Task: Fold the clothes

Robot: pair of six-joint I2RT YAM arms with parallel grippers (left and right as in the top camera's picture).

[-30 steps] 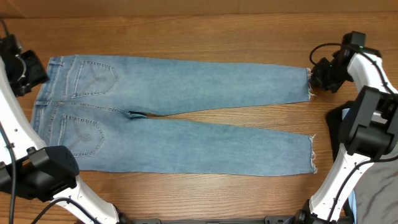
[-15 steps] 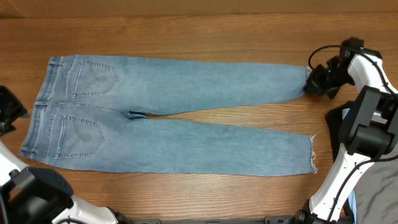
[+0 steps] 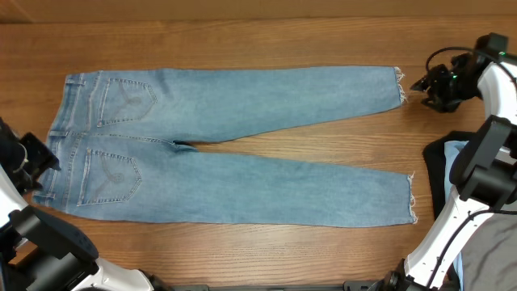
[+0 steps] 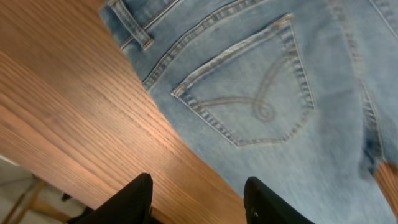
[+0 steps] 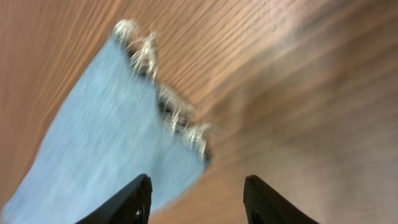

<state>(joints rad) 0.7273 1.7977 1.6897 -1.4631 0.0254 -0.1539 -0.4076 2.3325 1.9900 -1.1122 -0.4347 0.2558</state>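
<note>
The jeans [image 3: 226, 145] are lying flat on the table [image 3: 242, 36], back pockets up, their long axis running arm to arm: waistband pointing toward the left gripper [image 4: 198, 200], frayed hems toward the right gripper [image 5: 198, 200], both gaping empty

The left arm [image 3: 40, 234] and right arm [image 3: 493, 77] hold jaws apart, empty.

Jeans [image 3: 242, 105] flat on table [image 3: 242, 40]

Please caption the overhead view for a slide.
Jeans flat on the table; left gripper beside one end, right gripper beyond the other.
</note>
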